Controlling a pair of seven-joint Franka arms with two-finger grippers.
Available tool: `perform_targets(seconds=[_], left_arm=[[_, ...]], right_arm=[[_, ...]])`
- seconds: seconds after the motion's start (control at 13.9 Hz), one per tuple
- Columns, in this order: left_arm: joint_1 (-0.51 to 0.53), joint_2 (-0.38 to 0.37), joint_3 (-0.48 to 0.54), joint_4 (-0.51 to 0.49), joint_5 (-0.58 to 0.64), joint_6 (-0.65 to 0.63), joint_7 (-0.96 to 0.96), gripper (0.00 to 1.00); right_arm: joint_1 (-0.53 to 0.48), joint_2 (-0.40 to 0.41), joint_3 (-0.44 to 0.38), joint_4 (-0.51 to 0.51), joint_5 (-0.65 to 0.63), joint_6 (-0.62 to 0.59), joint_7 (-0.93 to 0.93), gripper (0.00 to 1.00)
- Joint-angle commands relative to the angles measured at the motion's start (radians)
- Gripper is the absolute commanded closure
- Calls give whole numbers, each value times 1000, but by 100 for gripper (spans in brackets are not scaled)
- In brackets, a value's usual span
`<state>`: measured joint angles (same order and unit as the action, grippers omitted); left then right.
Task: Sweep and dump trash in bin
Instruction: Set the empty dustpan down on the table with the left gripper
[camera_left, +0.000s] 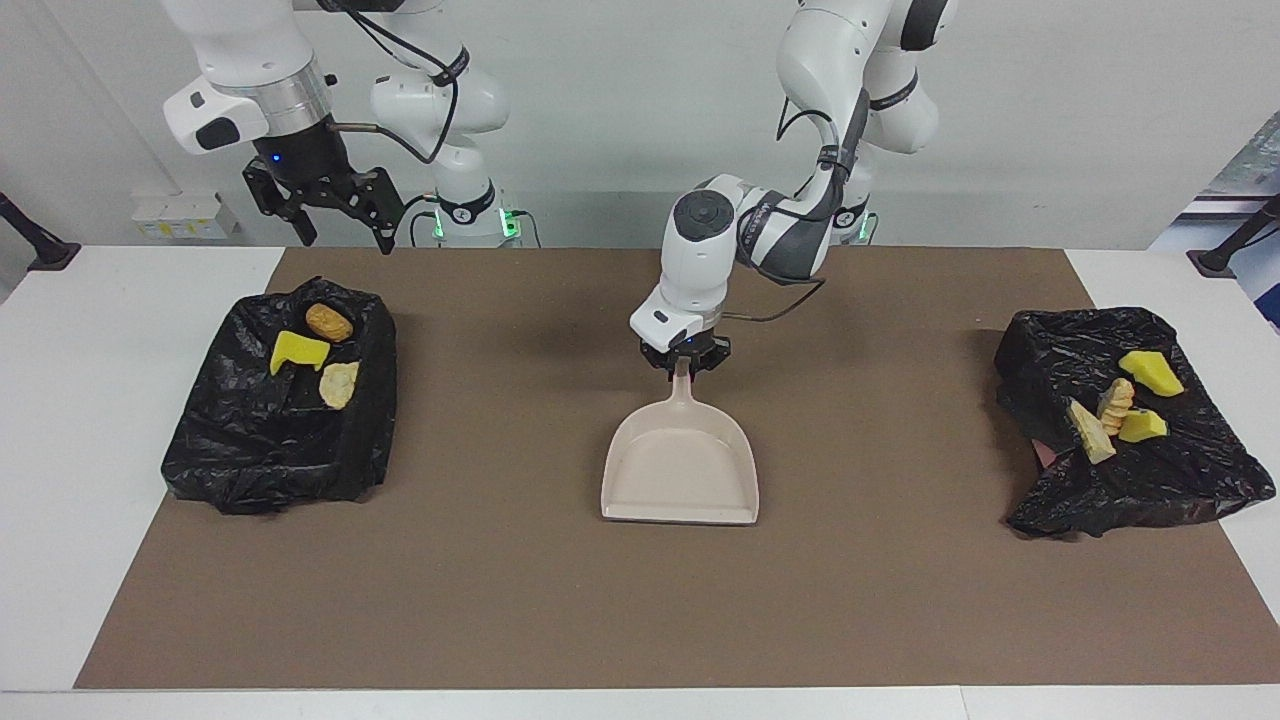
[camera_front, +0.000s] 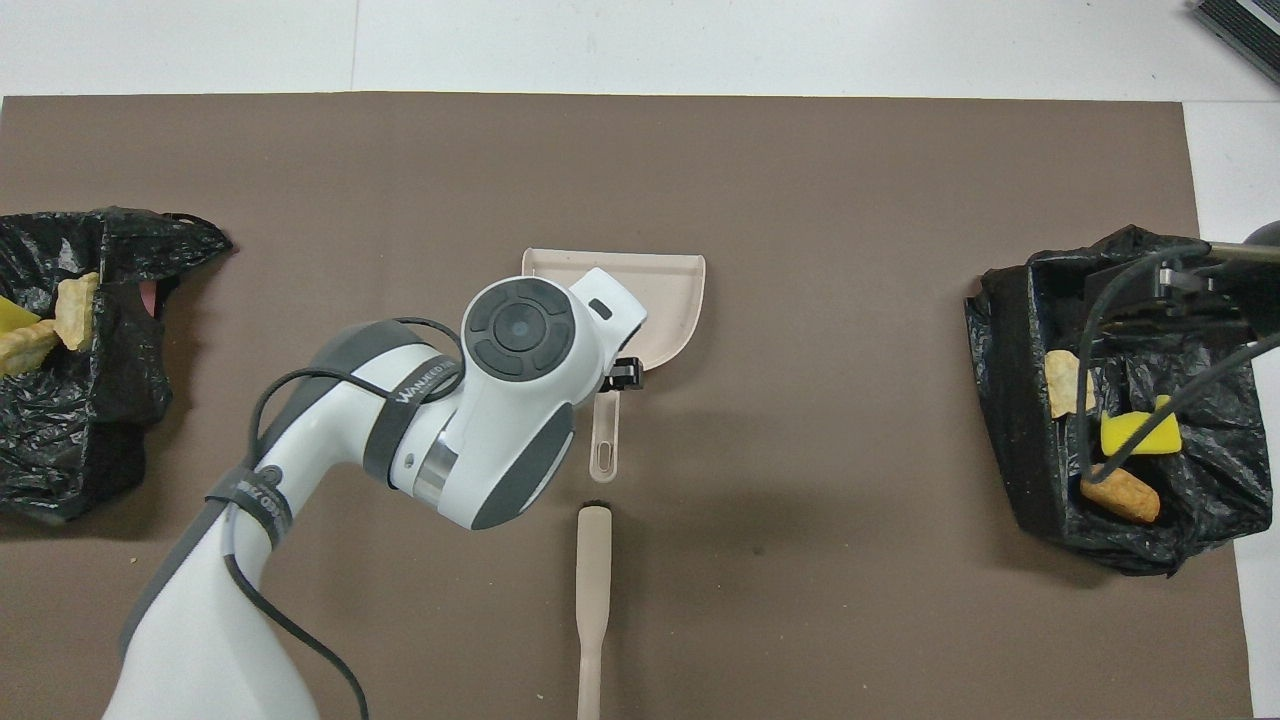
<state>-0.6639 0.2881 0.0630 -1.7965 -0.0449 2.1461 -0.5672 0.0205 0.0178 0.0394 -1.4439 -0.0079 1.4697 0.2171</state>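
Note:
The trash lies in two black-bagged bins. The bin (camera_left: 280, 440) at the right arm's end holds a brown bread piece (camera_left: 328, 321), a yellow bit (camera_left: 297, 350) and a tan piece (camera_left: 339, 384). The bin (camera_left: 1140, 480) at the left arm's end holds several yellow and tan pieces (camera_left: 1150, 372). A beige dustpan (camera_left: 680, 465) lies flat mid-mat, and it is empty. My left gripper (camera_left: 683, 366) is open above its handle. My right gripper (camera_left: 343, 235) hangs open and empty, raised over the bin at its own end, waiting. In the overhead view the left arm hides part of the dustpan (camera_front: 670, 290).
A beige brush (camera_front: 592, 600) lies on the brown mat (camera_front: 850, 200), nearer to the robots than the dustpan and in line with its handle. In the overhead view the bins show at the mat's two ends (camera_front: 70, 440) (camera_front: 1010, 400). White table borders the mat.

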Motion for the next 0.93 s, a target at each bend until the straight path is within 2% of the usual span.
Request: perform_targets(seconds=[0.0,0.22,0.36,0.86], left_arm=[[71,-26,-3,43,-13,-31,3,0],[159,-44,-2,120,-13,-136,65,0],[240,-84,-6,126,-15,-176,85,0],[476,-101,-9,227,-29,-368,421,0]], right_arm=[[4,-7,-6,-18,-4,18,-28,0],[4,-10,-6,-20,-4,11,-28,0],[4,-12,-6,-20,-4,11,-25,0],[4,-13,-4,-21,-3,8,-18,0]])
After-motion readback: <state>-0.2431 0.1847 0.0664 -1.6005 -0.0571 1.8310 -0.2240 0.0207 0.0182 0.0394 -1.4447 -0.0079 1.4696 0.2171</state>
